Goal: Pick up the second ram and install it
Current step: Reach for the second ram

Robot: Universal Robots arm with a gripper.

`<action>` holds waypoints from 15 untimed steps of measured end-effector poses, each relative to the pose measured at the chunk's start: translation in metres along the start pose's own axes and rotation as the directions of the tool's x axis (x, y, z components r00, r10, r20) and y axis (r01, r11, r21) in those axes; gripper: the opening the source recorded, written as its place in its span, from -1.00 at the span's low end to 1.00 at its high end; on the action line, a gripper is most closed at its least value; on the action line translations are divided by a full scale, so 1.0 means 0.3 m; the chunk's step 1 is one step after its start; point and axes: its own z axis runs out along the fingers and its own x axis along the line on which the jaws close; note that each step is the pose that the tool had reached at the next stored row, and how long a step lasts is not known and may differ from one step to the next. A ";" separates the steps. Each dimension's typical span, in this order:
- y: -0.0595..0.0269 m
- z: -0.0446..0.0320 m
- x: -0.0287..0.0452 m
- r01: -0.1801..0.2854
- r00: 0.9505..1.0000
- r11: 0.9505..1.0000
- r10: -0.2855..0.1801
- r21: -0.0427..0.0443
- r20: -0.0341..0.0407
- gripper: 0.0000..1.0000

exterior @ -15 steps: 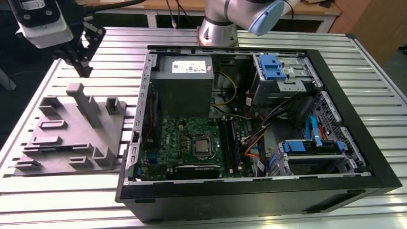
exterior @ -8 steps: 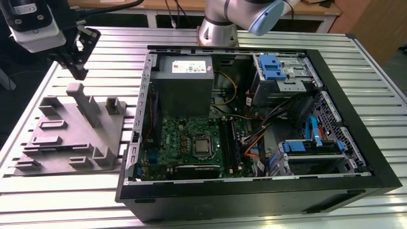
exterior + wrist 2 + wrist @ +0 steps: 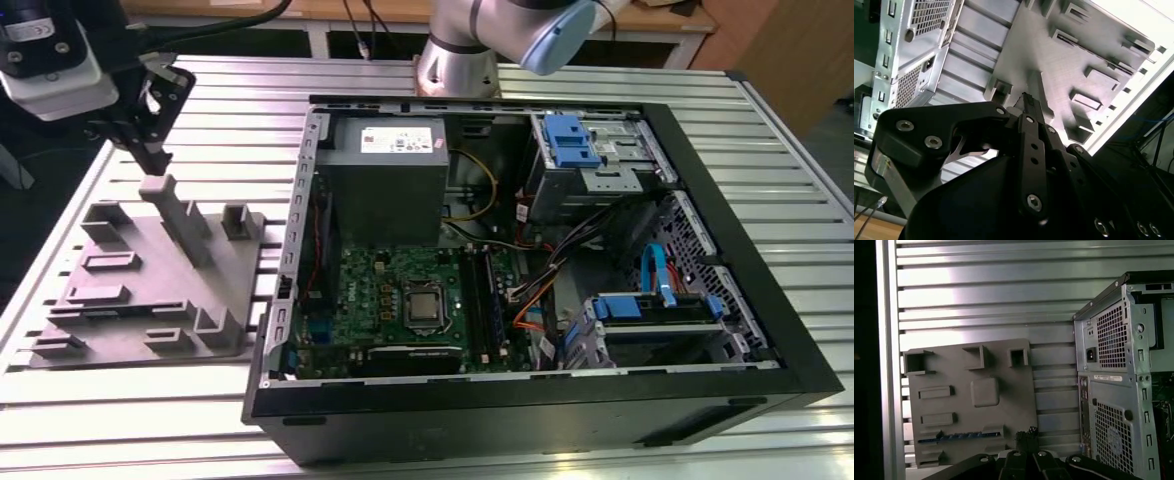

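So right now the arm's black end effector (image 3: 158, 160) hangs over the grey moulded fixture plate (image 3: 134, 290). That plate sits on the ribbed aluminium desk (image 3: 134, 400), just beside the rear wall of the big black open computer case (image 3: 534, 420). I don't see a stick in it. It's fully shut. How high it hangs above the plate is hard to judge.

The second ram, a long thin dark memory stick (image 3: 959, 436), looks to be parked on edge in the plate's long slot in the first wrist view. You just get a narrow dark line with bluish specks. Makes sense to me: standing it up leaves the top edge free to pinch, and the pockets keep each part at a known spot. My read is that the pick isn't done yet.

The case lies on its side with the panel off, so the green motherboard (image 3: 360, 280) faces up. Handy for pressing a stick straight down.
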 end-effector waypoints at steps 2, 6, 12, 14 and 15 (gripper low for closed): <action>-0.004 0.003 0.011 0.000 1.000 1.000 0.000 0.000 0.000 -0.80; -0.013 0.011 0.034 0.000 1.000 1.000 0.000 0.000 0.000 -0.80; -0.025 0.022 0.069 0.000 1.000 1.000 0.000 0.000 0.000 -0.80; -0.029 0.025 0.080 0.000 1.000 1.000 0.000 0.000 0.000 -0.80; -0.031 0.027 0.086 0.000 1.000 1.000 0.000 0.000 0.000 -0.80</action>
